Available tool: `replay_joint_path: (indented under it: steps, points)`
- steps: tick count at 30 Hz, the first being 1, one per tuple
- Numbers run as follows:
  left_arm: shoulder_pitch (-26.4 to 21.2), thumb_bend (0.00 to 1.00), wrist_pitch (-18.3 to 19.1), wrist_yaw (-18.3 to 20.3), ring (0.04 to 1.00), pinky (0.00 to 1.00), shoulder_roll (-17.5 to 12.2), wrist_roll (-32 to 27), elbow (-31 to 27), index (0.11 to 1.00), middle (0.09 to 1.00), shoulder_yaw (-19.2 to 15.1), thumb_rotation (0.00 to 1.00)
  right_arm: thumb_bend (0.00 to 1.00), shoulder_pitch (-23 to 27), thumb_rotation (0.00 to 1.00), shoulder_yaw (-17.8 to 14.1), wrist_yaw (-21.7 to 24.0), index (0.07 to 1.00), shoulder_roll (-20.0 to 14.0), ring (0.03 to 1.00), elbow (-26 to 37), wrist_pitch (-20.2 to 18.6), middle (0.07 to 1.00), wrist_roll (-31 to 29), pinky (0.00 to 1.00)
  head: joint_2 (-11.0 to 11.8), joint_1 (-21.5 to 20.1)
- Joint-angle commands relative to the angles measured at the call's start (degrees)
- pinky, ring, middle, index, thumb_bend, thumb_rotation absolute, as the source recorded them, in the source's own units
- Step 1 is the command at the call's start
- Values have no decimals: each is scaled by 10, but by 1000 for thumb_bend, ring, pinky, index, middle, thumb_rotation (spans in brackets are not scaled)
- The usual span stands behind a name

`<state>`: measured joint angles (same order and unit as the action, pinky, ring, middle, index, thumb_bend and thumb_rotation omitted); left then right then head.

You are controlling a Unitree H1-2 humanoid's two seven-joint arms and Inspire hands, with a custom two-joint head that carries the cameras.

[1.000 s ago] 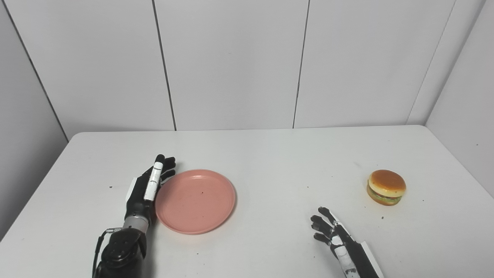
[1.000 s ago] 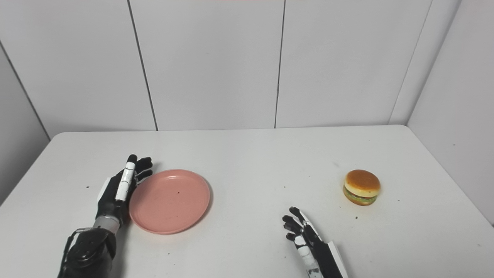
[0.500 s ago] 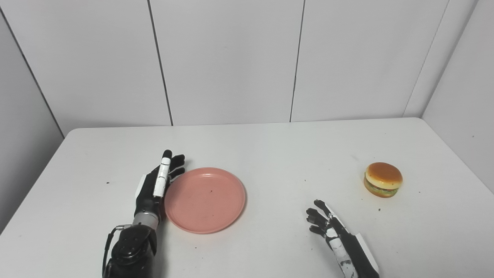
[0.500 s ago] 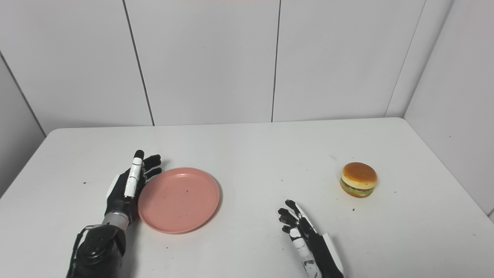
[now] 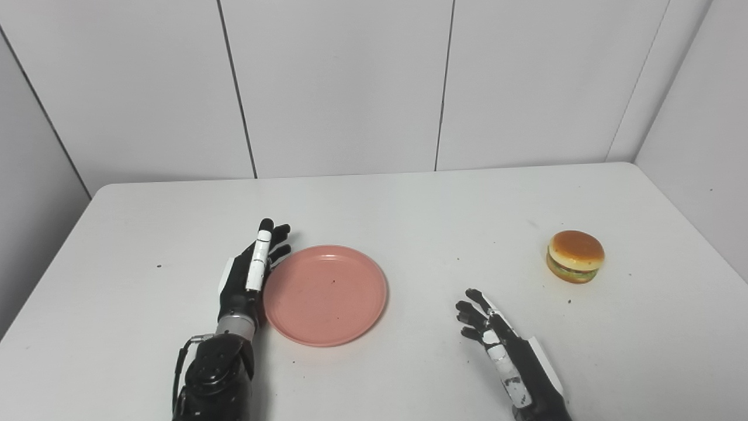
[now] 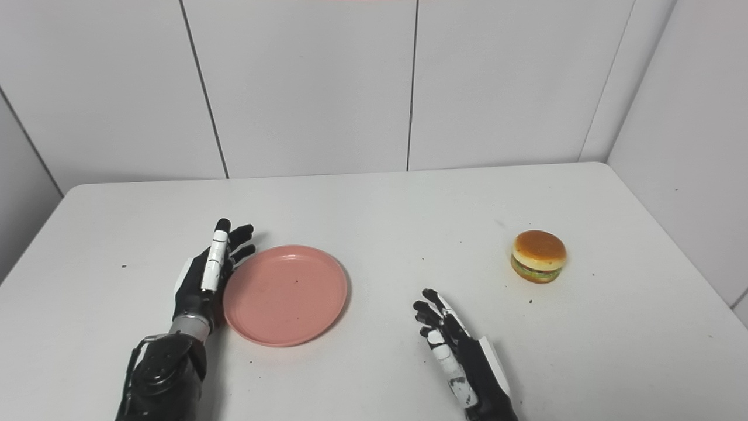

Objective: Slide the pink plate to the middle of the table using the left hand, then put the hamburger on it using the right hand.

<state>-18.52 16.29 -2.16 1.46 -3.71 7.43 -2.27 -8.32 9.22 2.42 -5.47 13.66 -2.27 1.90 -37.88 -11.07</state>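
The pink plate (image 5: 325, 295) lies flat and empty on the white table (image 5: 409, 210), left of centre. My left hand (image 5: 249, 275) is open, its fingers straight and pointing away from me, with its inner edge against the plate's left rim. The hamburger (image 5: 575, 256) sits by itself toward the right side of the table. My right hand (image 5: 498, 338) is open near the front edge, fingers spread, holding nothing. It is well short of the hamburger, to its left and nearer to me.
White wall panels rise behind the table, and side walls stand close to its left and right ends. Small dark specks dot the tabletop. A bare stretch of table separates the plate from the hamburger.
The camera has tilted down a little. My left hand has pushed the plate to the right, closer to the hamburger. The right hand has stayed about where it was.
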Motion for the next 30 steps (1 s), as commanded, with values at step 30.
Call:
replay_joint_path:
  steps: [30]
  points:
    - [13, 671, -10, 7, 915, 946, 39, -21, -61, 721, 918, 2, 922, 764, 16, 1000, 53, -30, 911, 35, 844, -45, 26, 864, 47, 772, 44, -114]
